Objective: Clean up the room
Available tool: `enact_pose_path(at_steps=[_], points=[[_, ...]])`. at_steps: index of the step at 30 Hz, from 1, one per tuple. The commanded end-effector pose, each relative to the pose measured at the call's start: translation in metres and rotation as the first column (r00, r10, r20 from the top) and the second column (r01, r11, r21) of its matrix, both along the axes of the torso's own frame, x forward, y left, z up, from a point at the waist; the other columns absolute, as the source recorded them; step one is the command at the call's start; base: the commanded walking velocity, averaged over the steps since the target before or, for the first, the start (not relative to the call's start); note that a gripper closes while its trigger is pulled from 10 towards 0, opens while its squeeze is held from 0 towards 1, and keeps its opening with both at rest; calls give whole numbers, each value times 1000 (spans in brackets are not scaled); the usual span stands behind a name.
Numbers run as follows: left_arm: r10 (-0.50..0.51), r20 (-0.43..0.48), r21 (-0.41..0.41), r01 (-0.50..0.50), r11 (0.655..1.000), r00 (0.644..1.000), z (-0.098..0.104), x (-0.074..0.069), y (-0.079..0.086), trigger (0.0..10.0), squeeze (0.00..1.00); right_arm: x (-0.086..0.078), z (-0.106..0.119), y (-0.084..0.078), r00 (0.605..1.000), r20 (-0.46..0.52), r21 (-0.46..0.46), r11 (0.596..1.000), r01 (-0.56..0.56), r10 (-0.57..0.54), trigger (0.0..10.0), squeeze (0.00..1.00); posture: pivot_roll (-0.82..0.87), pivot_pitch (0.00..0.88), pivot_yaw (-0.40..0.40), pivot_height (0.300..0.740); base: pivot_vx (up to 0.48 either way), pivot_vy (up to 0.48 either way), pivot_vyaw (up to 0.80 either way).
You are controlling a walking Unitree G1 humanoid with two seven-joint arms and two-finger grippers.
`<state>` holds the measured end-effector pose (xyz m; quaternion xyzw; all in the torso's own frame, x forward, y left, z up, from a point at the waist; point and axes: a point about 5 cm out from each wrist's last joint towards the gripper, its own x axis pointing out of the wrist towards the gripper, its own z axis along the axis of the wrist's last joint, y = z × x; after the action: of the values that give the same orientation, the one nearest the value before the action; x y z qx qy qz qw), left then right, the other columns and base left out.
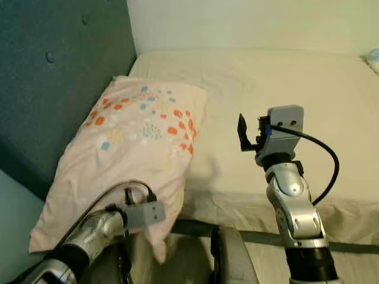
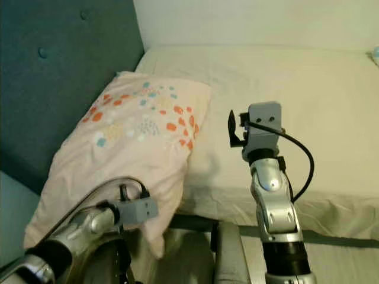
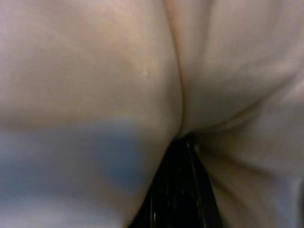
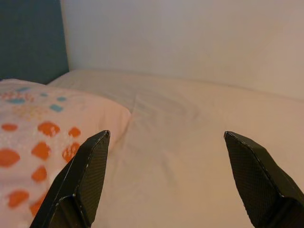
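Note:
A pale pink pillow (image 1: 136,148) with orange and blue dots lies on the left side of the bed, leaning against the headboard. My left gripper (image 3: 176,190) is at the pillow's near lower corner, shut on the fabric, which bunches in folds around its black fingers. Its wrist block (image 1: 145,213) pokes out just in front of that corner. My right gripper (image 1: 244,135) is raised above the mattress (image 1: 296,89), to the right of the pillow. It stands open with nothing between its fingers (image 4: 85,175) and points toward the wall.
A dark blue padded headboard (image 1: 53,77) rises on the left, and a pale wall (image 1: 249,23) runs behind the bed. Something light blue (image 1: 373,58) peeks in at the far right edge. The bed's front edge (image 1: 331,236) is close to my body.

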<state>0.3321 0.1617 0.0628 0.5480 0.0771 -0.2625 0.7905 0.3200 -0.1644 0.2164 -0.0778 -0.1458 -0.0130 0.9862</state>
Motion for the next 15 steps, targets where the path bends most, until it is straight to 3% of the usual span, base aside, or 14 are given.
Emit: enact_pose_path(at_steps=[1,3,4,5,8,9,12,15], points=[[72,127,0,-72,997,989,25,20,9,0,0,-4,-1,-1,1000,-5,7,1000,11,-11,10000,0,-121,282,6,577,0,0,0],[102,247,-26,-98,995,964,57,43,5,0,0,-6,-1,-3,1000,-12,11,1000,25,-25,10000,0,-116,281,10,577,0,0,0],[115,345,-87,-90,992,932,92,60,-6,0,0,-7,-1,-5,999,-16,15,999,37,-36,10000,0,-113,280,11,577,0,0,0],[115,345,-87,-90,992,932,92,60,-6,0,0,-7,-1,-5,999,-16,15,999,37,-36,10000,0,-113,280,11,577,0,0,0],[133,445,-151,-72,986,886,130,73,-18,0,0,-6,-2,-8,999,-22,25,998,50,-50,10000,0,-108,280,11,577,0,0,0],[133,445,-151,-72,986,886,130,73,-18,0,0,-6,-2,-8,999,-22,25,998,50,-50,10000,0,-108,280,11,577,0,0,0],[159,554,-207,-50,977,817,168,81,-31,0,0,-5,-3,-10,998,-28,33,997,64,-63,10000,0,-106,277,15,577,0,0,0],[147,562,-210,-31,977,814,170,81,-37,0,0,-5,-4,-9,997,-31,35,997,65,-64,10000,0,-107,274,18,577,0,0,0]])
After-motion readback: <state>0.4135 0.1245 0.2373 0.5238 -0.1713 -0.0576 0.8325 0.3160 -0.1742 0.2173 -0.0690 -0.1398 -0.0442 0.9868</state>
